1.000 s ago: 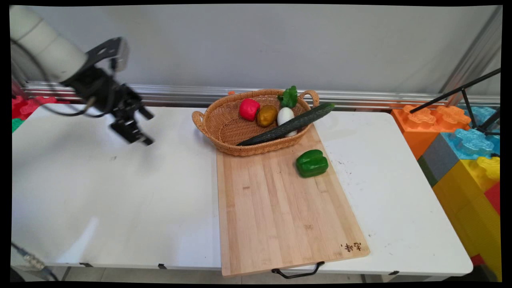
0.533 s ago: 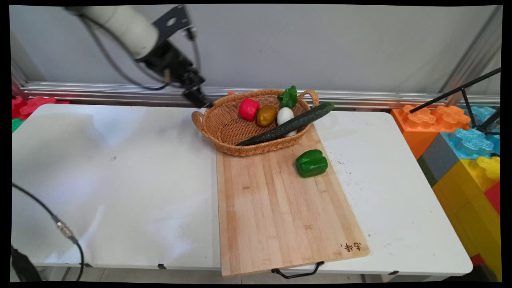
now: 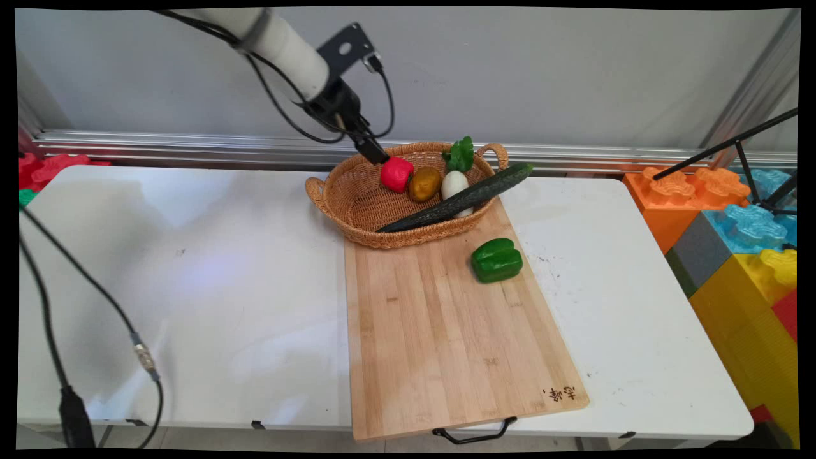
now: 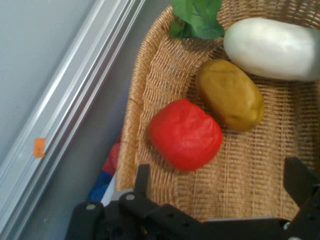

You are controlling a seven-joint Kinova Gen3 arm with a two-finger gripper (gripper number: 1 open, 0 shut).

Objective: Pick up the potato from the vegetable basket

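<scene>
Gripper moving over the basket

The gripper (image 4: 220, 187) hangs spread wide with nothing in it, above the wicker basket (image 3: 357, 207); the red pepper (image 4: 185, 134) sits just ahead between its fingers, with the potato (image 4: 230, 94) beside it.

The gripper (image 3: 377, 155) hung over the far rim of the wicker basket (image 3: 357, 210), its fingers spread wide apart. Directly below lay the red pepper (image 4: 185, 134), with the potato (image 4: 230, 94) touching its side and the white radish (image 4: 272, 48) beyond. A cucumber (image 3: 459, 199) lay slantwise across the basket's near rim. The basket's left half was bare weave.
</scene>
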